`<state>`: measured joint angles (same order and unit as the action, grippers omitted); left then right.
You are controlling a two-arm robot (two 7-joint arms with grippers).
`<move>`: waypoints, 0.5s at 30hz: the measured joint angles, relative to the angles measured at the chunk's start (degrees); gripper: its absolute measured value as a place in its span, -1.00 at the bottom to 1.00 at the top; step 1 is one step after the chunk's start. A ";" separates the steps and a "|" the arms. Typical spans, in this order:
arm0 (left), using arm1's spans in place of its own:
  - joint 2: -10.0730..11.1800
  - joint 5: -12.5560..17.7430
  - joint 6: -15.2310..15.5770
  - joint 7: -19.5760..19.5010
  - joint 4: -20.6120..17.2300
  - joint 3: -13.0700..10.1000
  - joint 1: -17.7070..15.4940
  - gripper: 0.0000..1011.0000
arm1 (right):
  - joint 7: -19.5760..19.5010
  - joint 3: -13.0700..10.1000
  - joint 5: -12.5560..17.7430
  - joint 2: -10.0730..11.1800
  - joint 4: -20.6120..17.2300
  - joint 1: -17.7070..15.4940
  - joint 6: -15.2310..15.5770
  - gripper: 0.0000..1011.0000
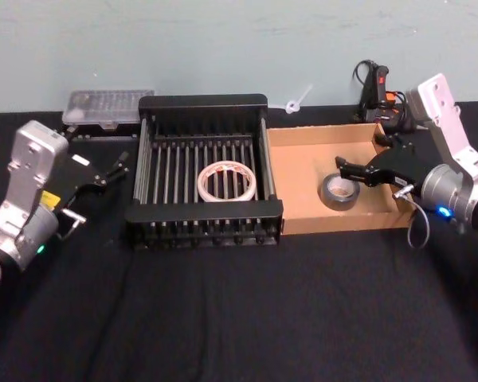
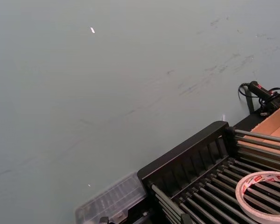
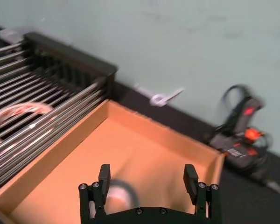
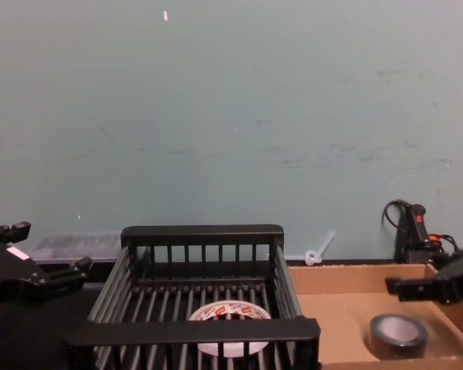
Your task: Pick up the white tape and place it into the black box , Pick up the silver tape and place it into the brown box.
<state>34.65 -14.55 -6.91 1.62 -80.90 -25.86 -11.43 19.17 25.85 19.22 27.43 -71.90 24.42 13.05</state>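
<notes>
The white tape point(image 1: 227, 181) lies flat on the bars inside the black box point(image 1: 203, 102), and it also appears as the white tape point(image 2: 263, 196) and white tape point(image 4: 230, 317). In the brown box point(image 1: 303, 135), the silver tape point(image 1: 339, 192) rests on the floor near the front wall. My right gripper point(image 1: 344, 169) hovers just above the silver tape, open and holding nothing; its fingers point(image 3: 104, 177) stand wide apart over the roll point(image 3: 120, 192). My left gripper point(image 1: 113, 169) is open and idle, left of the black box.
A clear plastic case point(image 1: 107, 107) sits beside the black box at the back left. A glue gun point(image 1: 378, 87) with its cord lies behind the brown box, and a small white plastic piece point(image 1: 297, 102) rests by the wall. Black cloth covers the table in front.
</notes>
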 joint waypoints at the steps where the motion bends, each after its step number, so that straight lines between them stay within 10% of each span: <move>1: 0.00 0.00 0.00 0.00 0.00 0.00 0.00 0.98 | -2.28 -0.52 -1.18 -0.33 -0.69 -1.17 -2.03 0.98; 15: 0.00 0.00 0.00 0.00 0.00 0.00 0.00 0.98 | -14.85 -4.19 -8.53 -2.72 -2.15 -8.65 -16.07 0.98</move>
<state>34.65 -14.55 -6.91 1.62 -80.90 -25.86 -11.43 4.32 21.66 10.69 24.71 -74.05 15.77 -3.02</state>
